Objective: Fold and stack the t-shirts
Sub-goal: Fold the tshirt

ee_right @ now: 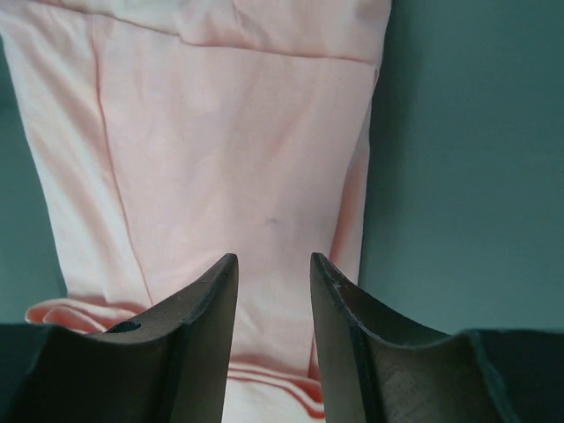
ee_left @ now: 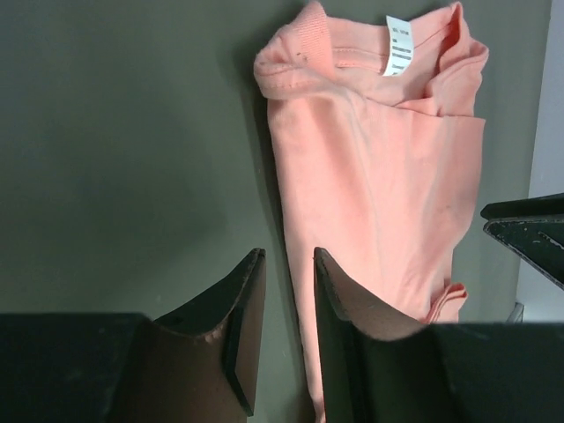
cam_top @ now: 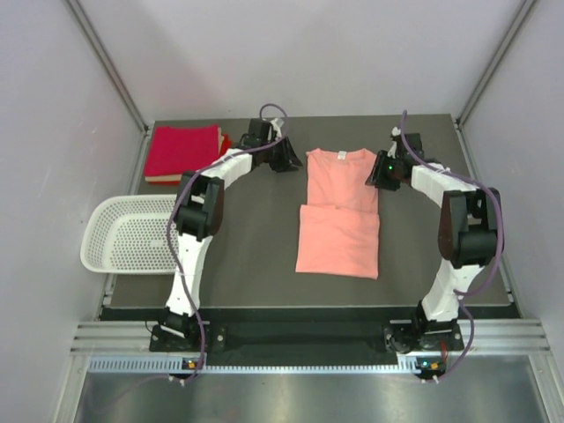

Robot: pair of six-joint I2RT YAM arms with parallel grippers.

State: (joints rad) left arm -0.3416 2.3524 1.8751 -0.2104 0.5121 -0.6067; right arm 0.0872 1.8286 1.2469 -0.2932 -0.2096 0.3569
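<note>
The left pincer is hanging released and empty just beside the collar end of the salmon-pink t-shirt. The right pincer is gaping empty over the shirt's opposite edge. The shirt is lying partly folded on the surface, with the red folded t-shirts well apart on its left-arm side. A pinch catching only one layer risks dragging the fold askew. The sleeves are lying hidden, and the layers are hard to count.

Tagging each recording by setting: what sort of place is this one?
Most likely a robotics lab test cell, not a home. Plain white panel walls enclose a dark grey table, two black-and-white robot arms are bolted to a ribbed aluminium rail, and a salmon-pink cloth t-shirt lies on the table.
</note>
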